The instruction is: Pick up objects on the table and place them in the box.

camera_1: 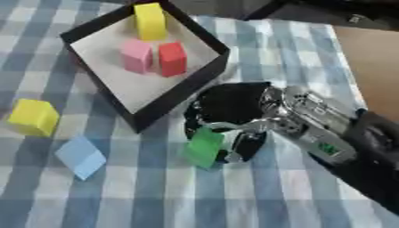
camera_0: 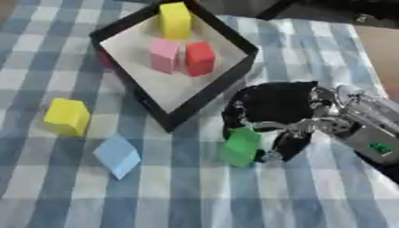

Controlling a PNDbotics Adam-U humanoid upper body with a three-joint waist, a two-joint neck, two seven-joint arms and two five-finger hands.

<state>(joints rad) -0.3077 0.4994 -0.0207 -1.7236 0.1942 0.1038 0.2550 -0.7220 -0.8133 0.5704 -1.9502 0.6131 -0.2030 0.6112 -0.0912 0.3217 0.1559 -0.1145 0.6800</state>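
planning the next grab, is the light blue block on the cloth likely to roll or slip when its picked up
The light blue block has flat faces and sharp corners, so it probably won't roll. It looks matte, like foam, likely light and not slippery. Lying on the checked cloth, it might drag the fabric if pushed.

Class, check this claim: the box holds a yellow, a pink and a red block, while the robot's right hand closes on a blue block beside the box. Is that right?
Not quite. The block in the right hand is the green block, as the left eye view shows. The blue block lies untouched on the cloth. The box does hold the yellow block, pink block and red block.
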